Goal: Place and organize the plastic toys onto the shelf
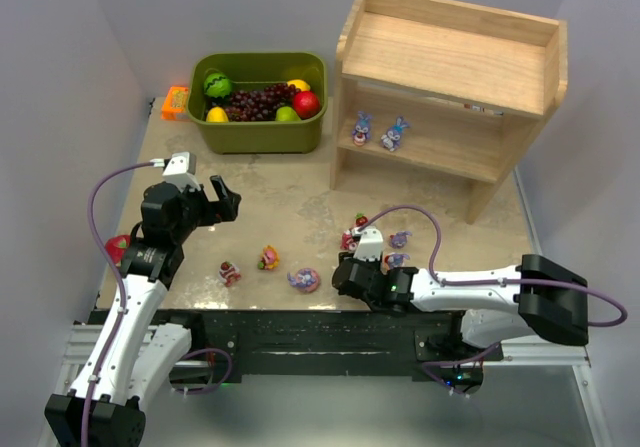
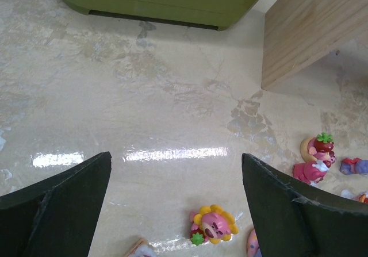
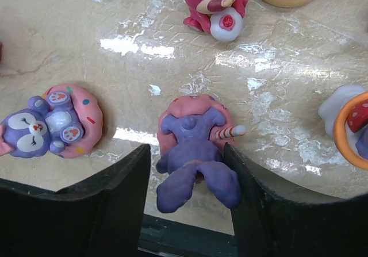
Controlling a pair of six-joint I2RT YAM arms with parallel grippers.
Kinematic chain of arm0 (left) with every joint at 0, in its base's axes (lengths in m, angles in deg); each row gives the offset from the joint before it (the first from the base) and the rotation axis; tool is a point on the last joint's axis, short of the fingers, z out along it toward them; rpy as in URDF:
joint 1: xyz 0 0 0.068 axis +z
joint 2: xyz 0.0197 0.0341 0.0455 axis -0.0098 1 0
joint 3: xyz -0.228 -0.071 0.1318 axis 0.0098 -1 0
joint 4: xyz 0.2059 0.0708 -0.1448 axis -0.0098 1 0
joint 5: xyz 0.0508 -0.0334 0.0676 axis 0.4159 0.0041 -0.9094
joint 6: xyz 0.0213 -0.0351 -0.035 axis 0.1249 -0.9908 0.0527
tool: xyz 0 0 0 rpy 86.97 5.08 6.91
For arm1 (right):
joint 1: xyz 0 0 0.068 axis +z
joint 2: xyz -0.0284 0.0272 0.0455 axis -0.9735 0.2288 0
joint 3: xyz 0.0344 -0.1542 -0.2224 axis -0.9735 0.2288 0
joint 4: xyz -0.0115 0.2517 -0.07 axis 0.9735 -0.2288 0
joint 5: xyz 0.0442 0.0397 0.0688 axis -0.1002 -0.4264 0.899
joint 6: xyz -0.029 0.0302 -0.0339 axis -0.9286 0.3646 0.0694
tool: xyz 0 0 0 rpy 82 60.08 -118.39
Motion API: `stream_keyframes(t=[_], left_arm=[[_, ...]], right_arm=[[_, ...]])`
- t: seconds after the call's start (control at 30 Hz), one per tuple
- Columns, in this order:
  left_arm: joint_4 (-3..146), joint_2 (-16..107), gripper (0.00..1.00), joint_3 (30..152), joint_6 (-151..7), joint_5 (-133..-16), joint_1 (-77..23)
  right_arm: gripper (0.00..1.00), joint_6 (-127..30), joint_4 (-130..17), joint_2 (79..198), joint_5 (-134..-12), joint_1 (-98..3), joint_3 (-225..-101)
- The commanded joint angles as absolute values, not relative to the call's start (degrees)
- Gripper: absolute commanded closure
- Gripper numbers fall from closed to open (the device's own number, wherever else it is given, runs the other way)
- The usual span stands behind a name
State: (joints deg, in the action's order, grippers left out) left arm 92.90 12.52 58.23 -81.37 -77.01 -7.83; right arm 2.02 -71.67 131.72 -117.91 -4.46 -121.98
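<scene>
My right gripper is low over the table with its jaws on either side of a purple bunny on a pink base. The right finger touches the bunny and a thin gap shows at the left finger. Beside it lie a bunny in a pink donut, a pink bear and an orange-ringed toy. My left gripper hangs open and empty above a yellow-flower bear. Two bunnies stand on the lower tier of the wooden shelf.
A green bin of fake fruit stands at the back left, next to the shelf. An orange item lies by the bin and a pink-red fruit by my left arm. Another small toy lies near the front edge.
</scene>
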Motion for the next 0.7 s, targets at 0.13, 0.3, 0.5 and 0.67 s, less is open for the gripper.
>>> stream_keyframes(t=[0.13, 0.3, 0.5, 0.67], left_arm=[[92.18, 12.06, 0.00, 58.48, -81.16, -76.93, -8.12], [92.18, 11.71, 0.01, 58.48, -81.07, -76.93, -8.12], [92.18, 11.27, 0.00, 58.48, -80.99, -76.93, -8.12], [92.00, 11.18, 0.00, 58.56, -80.99, -76.84, -8.12]], right_arm=[[0.72, 4.40, -72.79, 131.84, -123.24, -4.71, -124.96], [1.00, 3.79, -77.45, 129.64, -124.91, -4.71, -128.73], [1.00, 1.06, -85.45, 126.13, -125.61, -4.71, -137.77], [1.00, -2.09, -93.97, 125.42, -127.90, -7.16, -147.36]])
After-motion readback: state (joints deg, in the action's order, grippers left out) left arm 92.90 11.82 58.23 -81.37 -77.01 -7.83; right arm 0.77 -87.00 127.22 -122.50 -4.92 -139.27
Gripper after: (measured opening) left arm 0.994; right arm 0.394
